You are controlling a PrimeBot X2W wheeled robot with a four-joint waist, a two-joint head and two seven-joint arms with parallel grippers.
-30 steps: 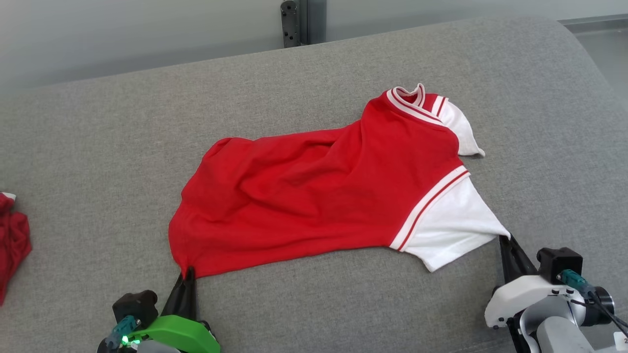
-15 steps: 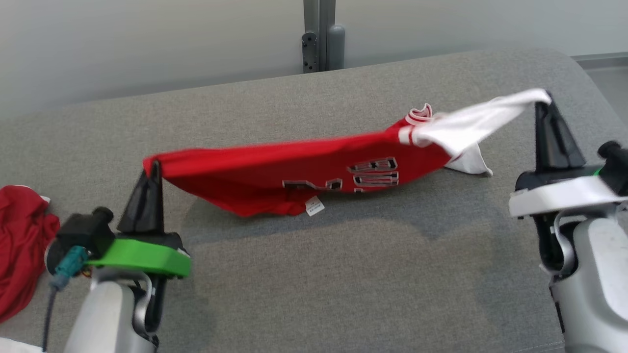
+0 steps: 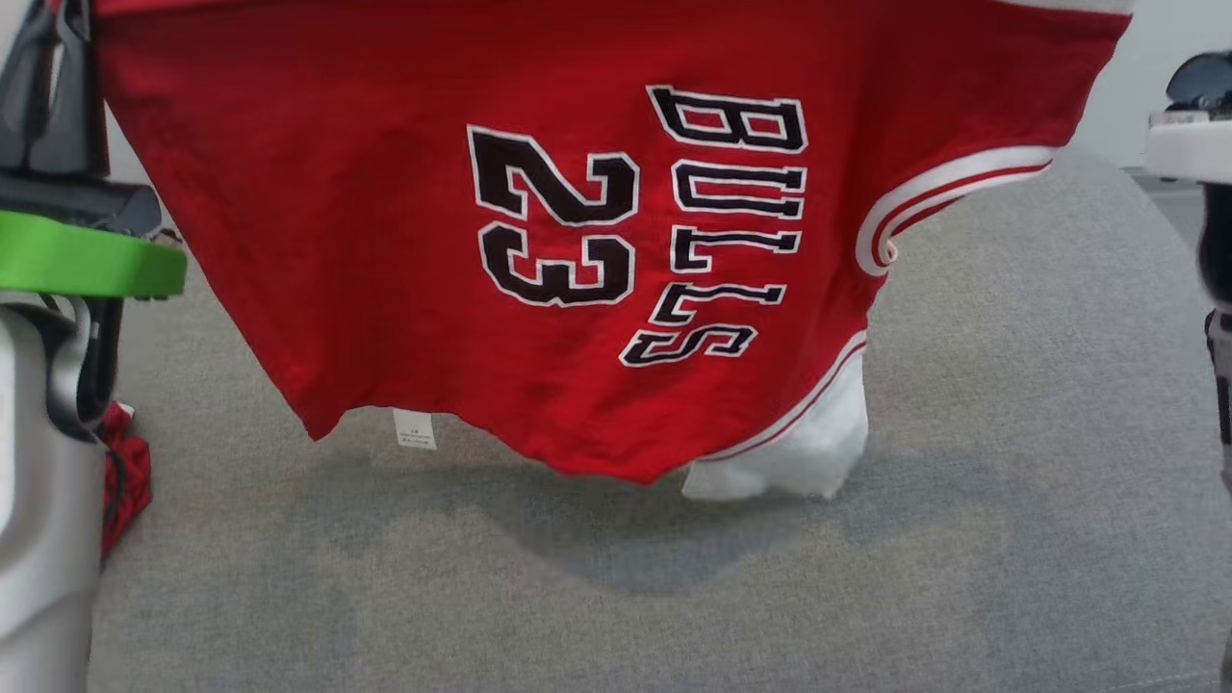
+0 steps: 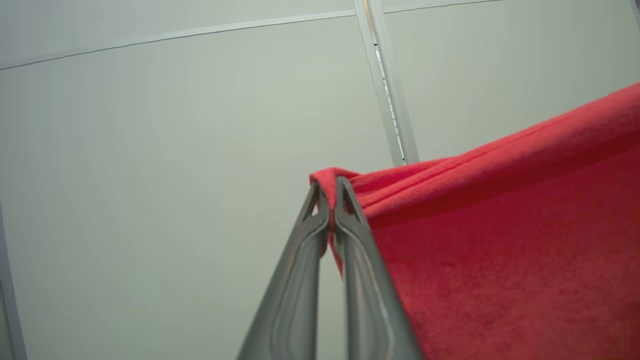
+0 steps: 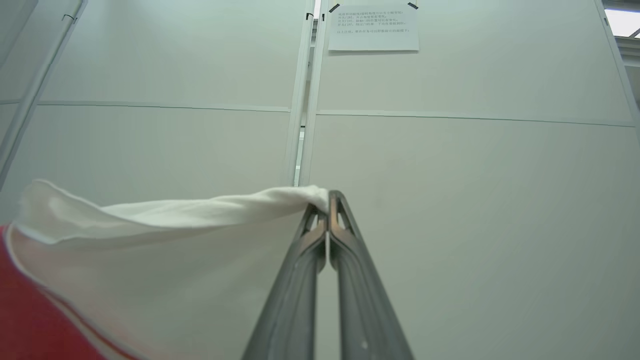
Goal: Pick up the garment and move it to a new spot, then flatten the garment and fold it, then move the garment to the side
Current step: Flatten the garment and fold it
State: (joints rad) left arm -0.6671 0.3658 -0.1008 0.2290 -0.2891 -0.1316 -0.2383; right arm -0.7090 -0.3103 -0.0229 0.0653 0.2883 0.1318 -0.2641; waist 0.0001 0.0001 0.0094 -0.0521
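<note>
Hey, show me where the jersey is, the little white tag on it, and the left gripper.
jersey (image 3: 385,241): head view, plain red cloth left of the number.
white tag (image 3: 415,429): head view, middle of the tag.
left gripper (image 4: 331,192): left wrist view, between the fingertips pinching red cloth.

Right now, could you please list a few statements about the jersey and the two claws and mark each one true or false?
1. The left claw is shut on a red corner of the jersey. True.
2. The right claw grips a red edge. False: it is shut on the white sleeve.
3. The jersey lies flat. False: it hangs from both claws over the grey cushion.
4. The black lettering on the jersey reads "BULLS" and "23". True.
5. A second red garment lies at the head view's left edge. True.
</note>
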